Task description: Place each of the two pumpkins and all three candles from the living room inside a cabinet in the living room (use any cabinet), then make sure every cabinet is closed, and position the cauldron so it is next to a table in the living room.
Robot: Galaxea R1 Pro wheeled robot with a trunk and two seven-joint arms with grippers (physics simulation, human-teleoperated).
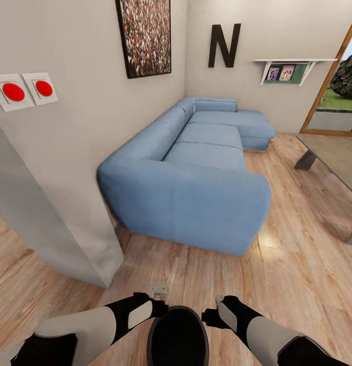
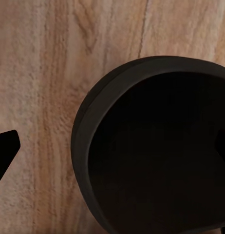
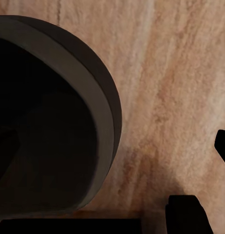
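Observation:
The black cauldron (image 1: 178,338) sits low at the bottom middle of the head view, over light wood plank floor. My left gripper (image 1: 159,307) is at its left rim and my right gripper (image 1: 211,317) at its right rim. In the left wrist view the cauldron (image 2: 156,156) shows its dark inside, and one fingertip (image 2: 5,151) stands clear of the rim's outer side. The right wrist view shows the cauldron (image 3: 49,126) with a fingertip (image 3: 223,146) well away from its rim. Both grippers look open. The grey glass-topped table (image 1: 338,152) stands at the right.
A blue corner sofa (image 1: 196,173) fills the middle ahead. A grey wall corner (image 1: 69,229) juts out at the left, close to my left arm. A small grey part of my left gripper shows just past the cauldron. Open floor (image 1: 297,244) runs between sofa and table.

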